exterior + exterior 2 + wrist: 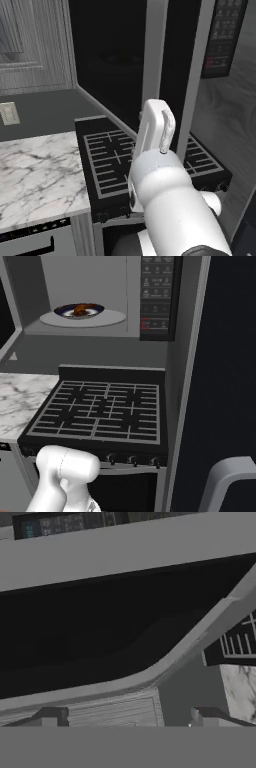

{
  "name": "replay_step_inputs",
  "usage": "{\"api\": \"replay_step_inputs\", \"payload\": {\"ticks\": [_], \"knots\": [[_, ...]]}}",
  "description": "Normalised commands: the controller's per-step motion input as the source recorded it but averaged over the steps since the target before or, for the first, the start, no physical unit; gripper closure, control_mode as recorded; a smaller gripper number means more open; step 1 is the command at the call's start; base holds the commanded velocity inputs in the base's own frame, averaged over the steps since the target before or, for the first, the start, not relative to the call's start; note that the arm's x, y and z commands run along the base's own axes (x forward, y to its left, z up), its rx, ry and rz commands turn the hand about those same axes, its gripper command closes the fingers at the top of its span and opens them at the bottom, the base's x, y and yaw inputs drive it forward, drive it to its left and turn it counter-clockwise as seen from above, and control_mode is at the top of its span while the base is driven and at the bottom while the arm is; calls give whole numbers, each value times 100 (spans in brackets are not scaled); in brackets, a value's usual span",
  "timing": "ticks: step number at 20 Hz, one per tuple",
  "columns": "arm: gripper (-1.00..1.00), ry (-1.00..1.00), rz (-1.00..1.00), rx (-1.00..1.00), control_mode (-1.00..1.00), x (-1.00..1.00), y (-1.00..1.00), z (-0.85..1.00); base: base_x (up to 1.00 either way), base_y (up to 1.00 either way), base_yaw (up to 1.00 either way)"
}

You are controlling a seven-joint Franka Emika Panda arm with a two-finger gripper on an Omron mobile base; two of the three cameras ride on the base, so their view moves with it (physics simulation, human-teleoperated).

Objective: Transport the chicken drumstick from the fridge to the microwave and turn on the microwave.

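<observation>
Chicken drumstick [80, 309] lies on a dark-rimmed plate [95, 307], which sits on the pale turntable [112, 318] near the middle of the microwave [90, 326] floor — cavity open above the black stove [100, 411]. The microwave's dark glass door [112, 65] stands swung out (seen at an angle from the left base view), its button panel [157, 293] to the right of the cavity. Tool [127, 722] spread wide with nothing between its fingertips [47, 719] — facing the door's dark glass.
</observation>
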Motion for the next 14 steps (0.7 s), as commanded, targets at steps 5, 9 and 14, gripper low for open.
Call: {"api": "replay_step_inputs", "payload": {"ticks": [5,9,14], "knots": [[-100,0,-14,2,-100,11,-45,0,0,0,0],[-100,0,-14,2,-100,13,-46,0,0,0,0],[-100,0,-13,2,-100,16,-47,0,0,0,0]]}}
